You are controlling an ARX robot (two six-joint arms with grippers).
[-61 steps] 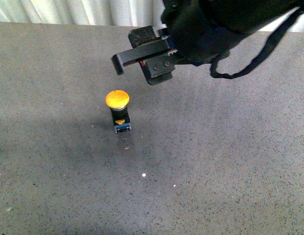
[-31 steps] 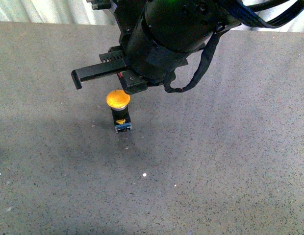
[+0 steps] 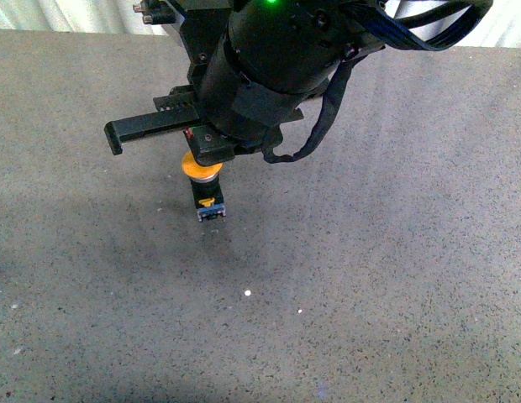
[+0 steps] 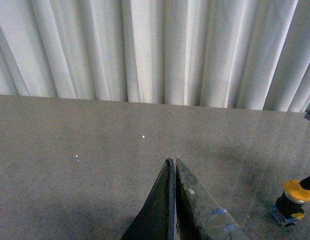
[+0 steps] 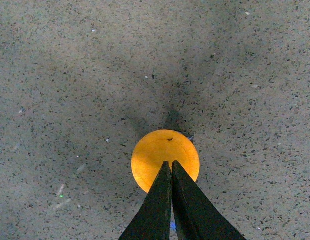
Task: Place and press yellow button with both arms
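Observation:
The yellow button [image 3: 193, 168] stands upright on the grey table, its black body and blue base [image 3: 210, 211] showing below the cap. My right arm [image 3: 269, 59] hangs over it, and the right gripper [image 3: 210, 154] is shut, its tip down at the cap. In the right wrist view the closed fingertips [image 5: 170, 165] lie over the middle of the round yellow cap [image 5: 152, 150]; I cannot tell if they touch it. In the left wrist view my left gripper [image 4: 173, 161] is shut and holds nothing, and the button [image 4: 296, 192] stands well off to its side. The left arm is outside the front view.
A speckled grey tabletop [image 3: 378, 277] spreads all round the button. White curtains [image 4: 145, 50] hang behind the table's far edge. A black cable loop [image 3: 321, 126] dangles from the right arm, and a black bar [image 3: 147, 128] juts out from it above the table.
The right arm has swung in from the back right and come down over the button. Its gripper now covers part of the cap, which stood in full view a second ago.

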